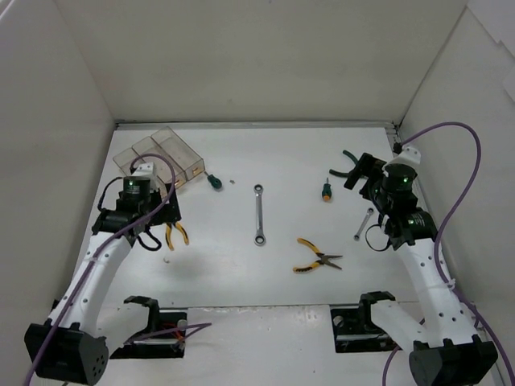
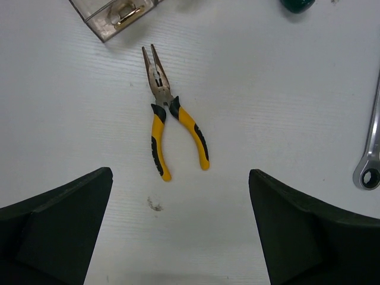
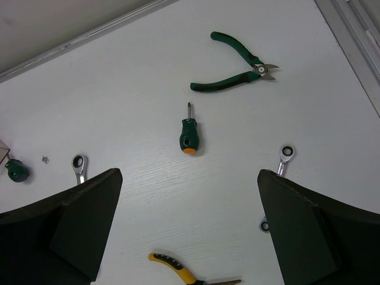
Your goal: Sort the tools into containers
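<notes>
Yellow-handled pliers (image 2: 163,110) lie just ahead of the left gripper (image 2: 180,190), whose jaws gape wide and empty, long axis running away from it toward the containers (image 2: 95,24).

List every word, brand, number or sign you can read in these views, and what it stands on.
None can be read in any view.
Long silver ratchet wrench: any stamping on its shaft is too small to read.
Yellow-handled long-nose pliers: no marking shows.
Stubby green screwdriver with orange end: no label shows.
</notes>
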### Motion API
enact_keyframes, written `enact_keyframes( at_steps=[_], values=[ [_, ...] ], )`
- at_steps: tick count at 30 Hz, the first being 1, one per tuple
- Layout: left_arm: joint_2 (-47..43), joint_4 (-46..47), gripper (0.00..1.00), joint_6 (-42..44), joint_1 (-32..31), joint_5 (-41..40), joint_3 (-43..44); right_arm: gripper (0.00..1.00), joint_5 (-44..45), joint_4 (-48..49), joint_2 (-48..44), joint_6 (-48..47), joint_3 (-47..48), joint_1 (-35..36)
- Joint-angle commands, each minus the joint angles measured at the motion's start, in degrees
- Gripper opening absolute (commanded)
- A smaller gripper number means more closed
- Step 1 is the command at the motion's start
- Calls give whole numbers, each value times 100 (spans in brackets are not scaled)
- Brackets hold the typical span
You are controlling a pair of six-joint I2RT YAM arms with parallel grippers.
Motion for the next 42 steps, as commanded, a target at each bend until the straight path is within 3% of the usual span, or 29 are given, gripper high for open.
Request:
enact_keyframes(
  at_steps=[1, 9, 10, 13, 26, 34, 37, 42],
  values=[
    [530, -129, 95, -309, -147, -157, 452, 98, 29, 169, 97, 113, 115, -44],
    [1531, -121, 75, -837, -324, -352, 760, 98, 82, 151, 44, 140, 62, -26],
    [1681, -138, 65, -890, -324, -370, 795, 98, 82, 151, 18, 157, 62, -35],
    [2253, -217, 55, -1083, -377, -423, 926, 98, -5, 142, -44, 148, 53, -35],
    [3562, 134, 52, -1452, -429, -353, 980, 98, -23, 125, -360, 69, -96, -44],
    [3994, 249, 40, -1874, -543, -466, 839, 98, -146, 125, -439, 69, -149, -26],
    [4117, 214, 32, -1909, -544, -511, 961, 98, -243, 125, -439, 104, -175, -26],
    [4416, -76, 6, -1945, -596, -529, 1313, 98, -226, 125, -492, 113, -149, -35]
  ],
)
